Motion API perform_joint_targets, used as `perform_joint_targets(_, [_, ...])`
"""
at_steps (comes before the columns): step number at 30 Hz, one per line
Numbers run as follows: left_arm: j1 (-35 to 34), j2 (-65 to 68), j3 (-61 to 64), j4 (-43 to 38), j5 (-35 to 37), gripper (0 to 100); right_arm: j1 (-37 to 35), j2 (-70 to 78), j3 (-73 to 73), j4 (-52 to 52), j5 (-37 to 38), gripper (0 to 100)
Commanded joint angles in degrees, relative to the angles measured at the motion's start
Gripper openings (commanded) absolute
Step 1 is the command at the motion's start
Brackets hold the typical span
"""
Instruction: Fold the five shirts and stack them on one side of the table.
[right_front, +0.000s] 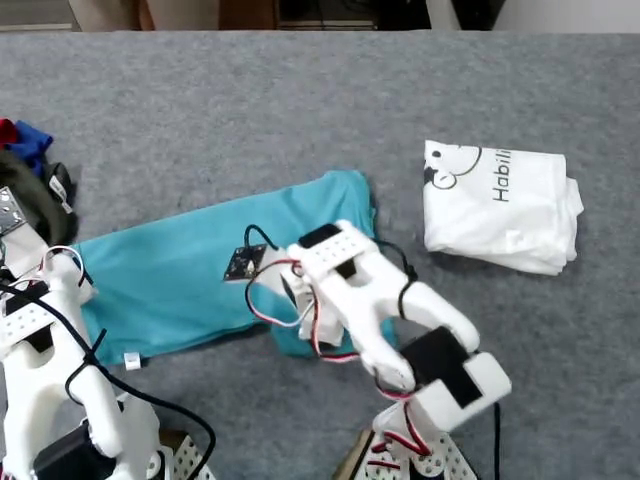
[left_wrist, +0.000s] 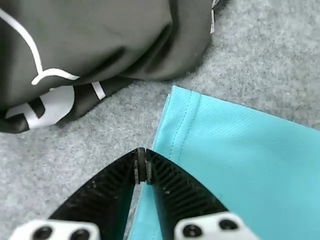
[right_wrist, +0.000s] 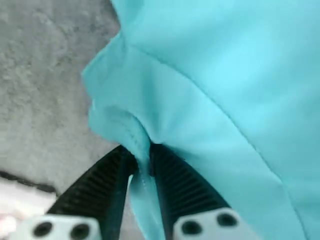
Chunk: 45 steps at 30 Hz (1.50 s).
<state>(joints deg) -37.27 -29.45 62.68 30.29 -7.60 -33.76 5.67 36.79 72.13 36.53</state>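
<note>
A teal shirt (right_front: 180, 280) lies spread across the middle left of the grey table (right_front: 300, 110). My left gripper (left_wrist: 141, 164) is shut and empty, just above that shirt's hemmed edge (left_wrist: 240, 150) at its left end, close to a dark shirt. My right gripper (right_wrist: 142, 156) is shut on a bunched fold of the teal shirt (right_wrist: 225, 75) at its near right corner, under the right arm (right_front: 350, 280). A folded white shirt (right_front: 495, 205) with black print rests at the right. The dark shirt with white print (left_wrist: 85, 40) is heaped at the table's left edge (right_front: 30, 200).
Red and blue cloth (right_front: 20, 135) shows at the far left edge behind the dark heap. The arms' bases and cables (right_front: 90, 430) occupy the near edge. Bare grey table stretches along the back and between the teal and white shirts.
</note>
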Motion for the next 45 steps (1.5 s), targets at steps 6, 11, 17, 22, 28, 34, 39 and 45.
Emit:
perform_joint_targets(6, [-0.4,-1.5,-0.1,-1.0,0.4,2,1.5,2.8,-21.9,18.4,3.5,0.3])
perform_joint_targets(11, [-0.4,-1.5,-0.1,-1.0,0.4,2,2.9,7.8,-32.5,23.3,8.4,0.3])
perform_joint_targets(17, [-0.4,-1.5,-0.1,-1.0,0.4,2,3.0,15.3,-46.0,28.1,14.8,0.3])
perform_joint_targets(22, [-0.4,-1.5,-0.1,-0.9,0.4,2,2.9,21.4,-53.8,29.7,21.4,0.3])
perform_joint_targets(28, [-0.4,-1.5,-0.1,-0.9,0.4,2,2.9,27.6,-61.4,29.5,26.3,0.4])
perform_joint_targets(34, [-0.4,-1.5,-0.1,-0.9,0.4,2,2.9,31.3,-67.6,29.2,32.0,0.5])
perform_joint_targets(39, [-0.4,-1.5,-0.1,-0.8,0.4,2,3.0,34.3,-71.5,25.4,32.4,2.3])
perform_joint_targets(45, [-0.4,-1.5,-0.1,-0.8,0.4,2,3.6,34.9,-76.5,26.9,32.2,31.0])
